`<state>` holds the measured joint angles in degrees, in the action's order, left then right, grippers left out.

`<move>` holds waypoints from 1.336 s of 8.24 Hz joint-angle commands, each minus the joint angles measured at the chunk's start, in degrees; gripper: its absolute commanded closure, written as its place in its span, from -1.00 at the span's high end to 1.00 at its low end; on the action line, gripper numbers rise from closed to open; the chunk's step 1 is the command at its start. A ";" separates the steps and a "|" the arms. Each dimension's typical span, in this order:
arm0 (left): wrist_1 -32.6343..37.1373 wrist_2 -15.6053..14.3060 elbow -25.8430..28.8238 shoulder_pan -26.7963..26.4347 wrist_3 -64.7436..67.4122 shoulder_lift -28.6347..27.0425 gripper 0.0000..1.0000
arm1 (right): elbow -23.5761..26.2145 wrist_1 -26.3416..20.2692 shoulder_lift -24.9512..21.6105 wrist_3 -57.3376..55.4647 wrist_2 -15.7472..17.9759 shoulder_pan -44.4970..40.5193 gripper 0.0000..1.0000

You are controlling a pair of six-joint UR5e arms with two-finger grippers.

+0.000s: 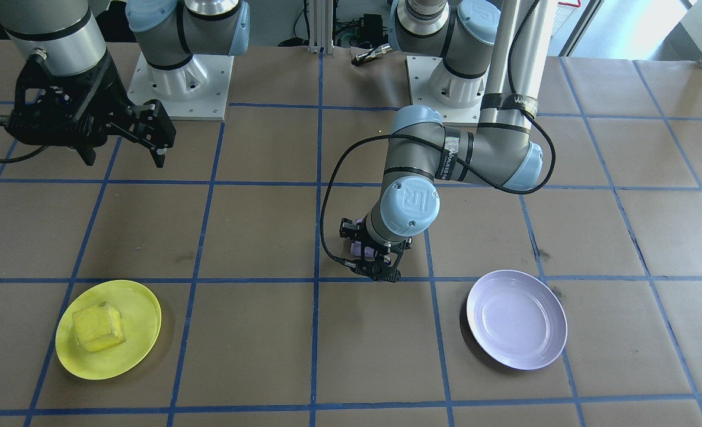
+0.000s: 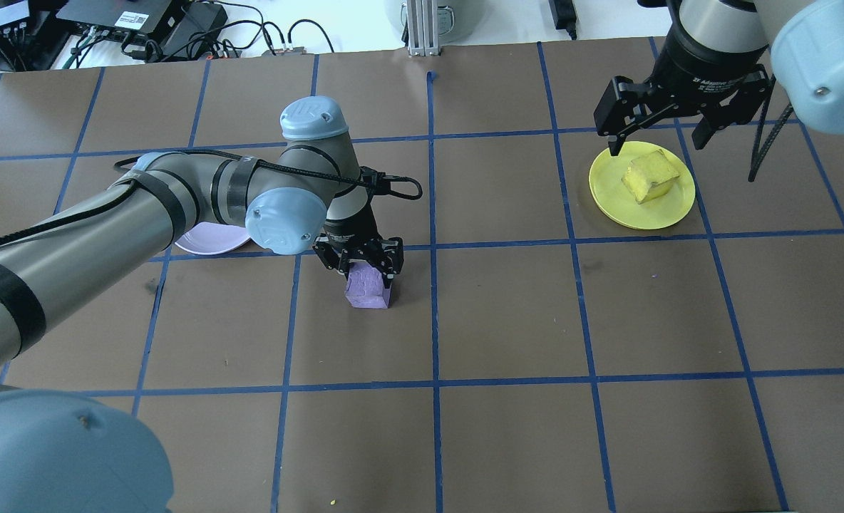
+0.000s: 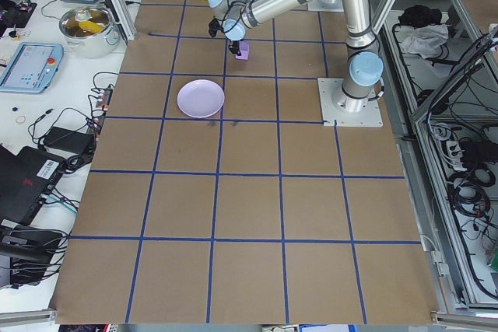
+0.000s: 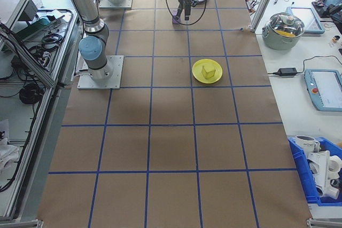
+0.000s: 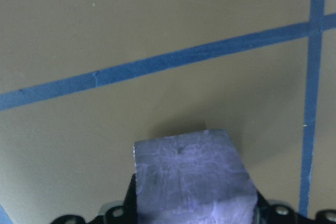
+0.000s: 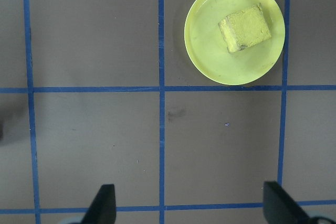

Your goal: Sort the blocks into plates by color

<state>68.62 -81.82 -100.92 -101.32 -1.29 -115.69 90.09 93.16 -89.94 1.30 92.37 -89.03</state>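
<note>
Purple block (image 5: pixel 194 179) fills the lower left-wrist view, pinched between the fingers with brown paper and blue tape lines beyond; seemingly just off the table, so ready for carrying. Right-wrist view: two fingertips (image 6: pixel 104 202) set wide apart, nothing between them, looking down on yellow plate (image 6: pixel 234 32) with yellow block (image 6: pixel 245 28) lying inside, so that color appears sorted. Overhead view: left gripper (image 2: pixel 365 262) closed on the purple block near table center; lavender plate (image 2: pixel 208 239) partly hidden behind the left arm, well apart from the block. Right gripper (image 2: pixel 661 139) open, hovering by the yellow plate, clear of the work. Front view: lavender plate (image 1: pixel 517 319) bare; probable next move, carry the purple block over and release. Side views: too small to judge the jaws.
</note>
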 commanded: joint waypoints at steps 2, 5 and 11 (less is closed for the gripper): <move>1.69 -1.40 0.90 0.41 -0.91 4.23 -1.00 | 0.00 -0.17 0.03 -0.33 0.09 0.00 1.00; 1.60 -7.04 6.68 9.69 -14.03 3.72 -1.00 | 0.00 -0.43 0.56 -0.16 0.26 0.00 1.00; -0.85 -9.15 13.73 23.62 -23.94 -3.73 -1.00 | -0.52 -0.08 0.47 0.19 -0.26 -0.09 1.00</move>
<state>69.11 -90.85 -88.41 -79.19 -24.65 -116.20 89.94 93.33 -89.43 1.41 92.72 -89.03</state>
